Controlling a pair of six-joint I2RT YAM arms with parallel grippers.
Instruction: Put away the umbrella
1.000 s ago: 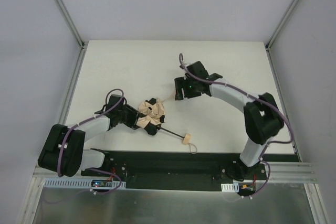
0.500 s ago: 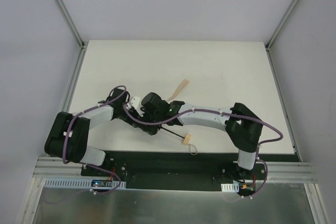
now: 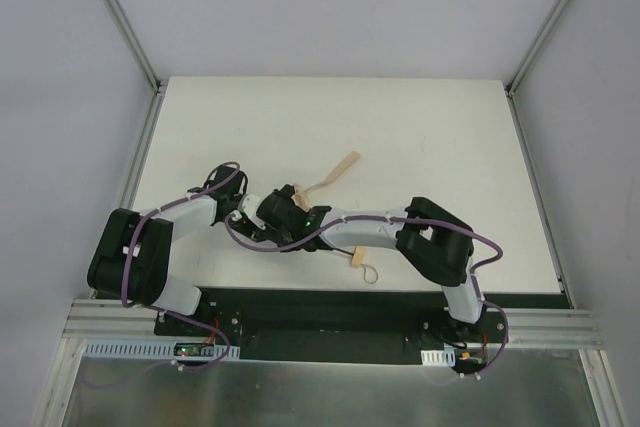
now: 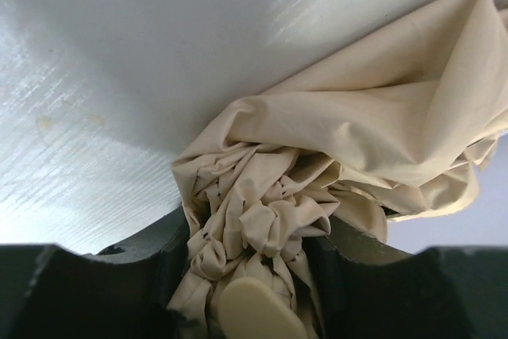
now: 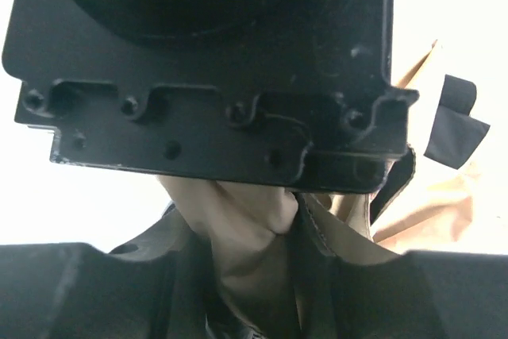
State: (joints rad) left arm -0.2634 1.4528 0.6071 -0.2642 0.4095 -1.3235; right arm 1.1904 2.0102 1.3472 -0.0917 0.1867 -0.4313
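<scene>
The umbrella (image 4: 333, 156) lies on the white table (image 3: 430, 137), near the front edge, with both arms crowded over its canopy. The left gripper (image 4: 250, 263) has its jaws narrowed on a thick wad of beige cloth at the crown end. The right gripper (image 5: 246, 267) sits right against it, and its jaws seem pinched on another fold of cloth. The pale handle (image 3: 357, 259) pokes out toward the right arm's base, and the tan strap (image 3: 340, 169) trails loose toward the far side. To my eye the job is only partway done: the canopy is collapsed but crumpled, not rolled, and the strap is unfastened. Gathering, wrapping and fastening remain.
</scene>
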